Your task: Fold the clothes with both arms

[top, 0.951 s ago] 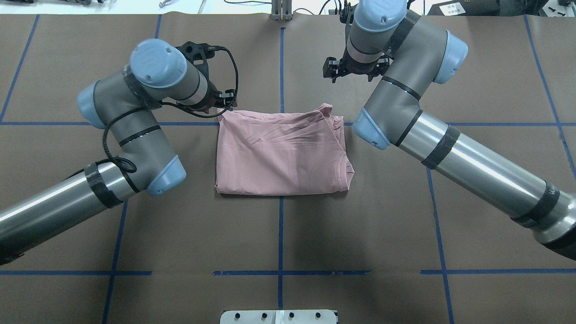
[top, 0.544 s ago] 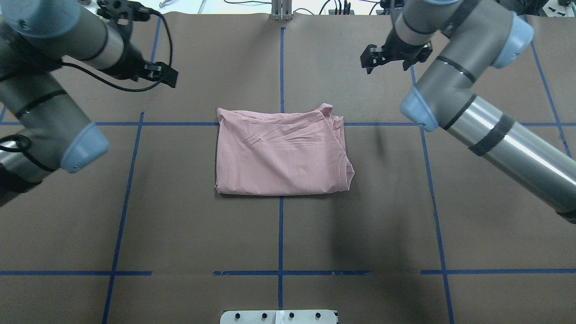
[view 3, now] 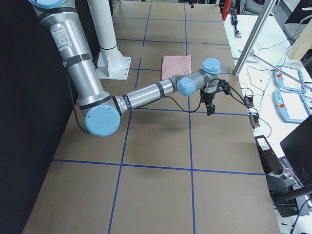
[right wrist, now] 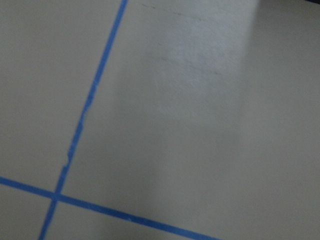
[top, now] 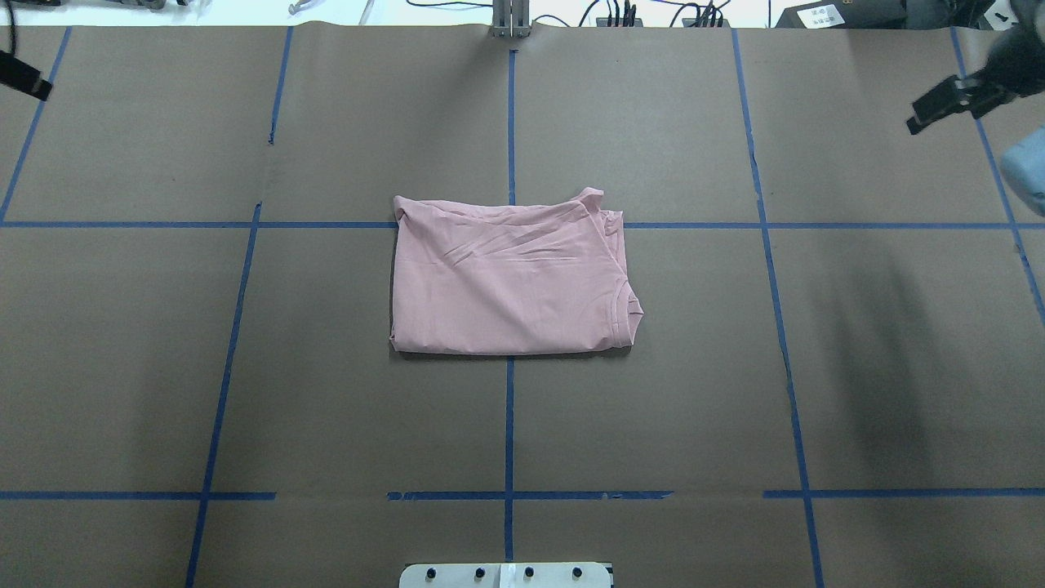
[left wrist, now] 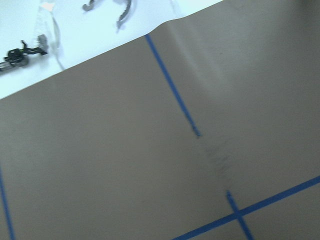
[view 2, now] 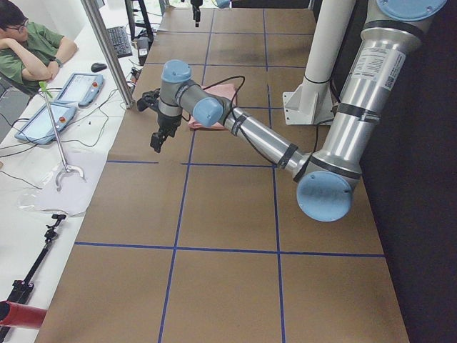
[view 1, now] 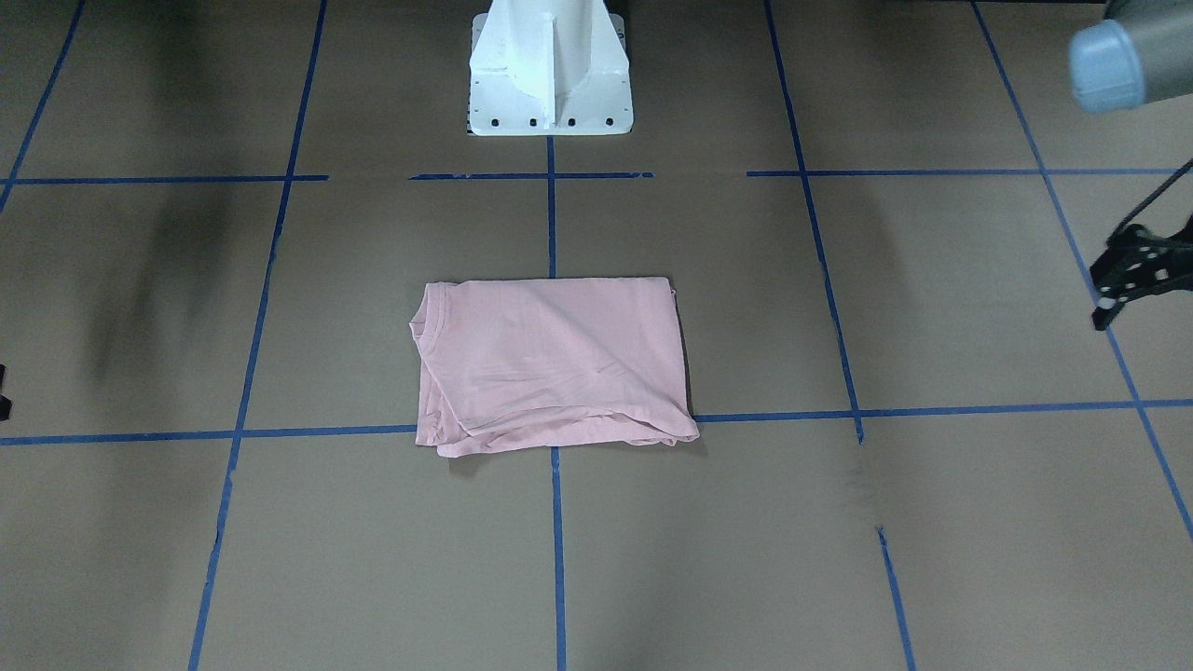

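The pale pink T-shirt (top: 510, 278) lies folded into a rectangle at the table's middle, collar at its right edge; it also shows in the front view (view 1: 550, 363). Its dog print, lettering and tag are hidden. My left gripper (view 1: 1118, 284) hangs open and empty far off to the shirt's side, only its tip showing at the overhead view's upper left edge (top: 20, 75). My right gripper (top: 955, 102) is open and empty at the far right, well away from the shirt. Both wrist views show brown table and blue tape, the left one also a white surface with tools.
The white pedestal (view 1: 550, 75) stands at the table's near edge. Blue tape lines grid the brown table (top: 245, 367). An operator (view 2: 28, 53) sits beyond the far edge beside tablets (view 2: 78, 89) and cables.
Both arms have swung outward and away from the shirt, the left to the far left, the right to the far right. The shirt has not moved.
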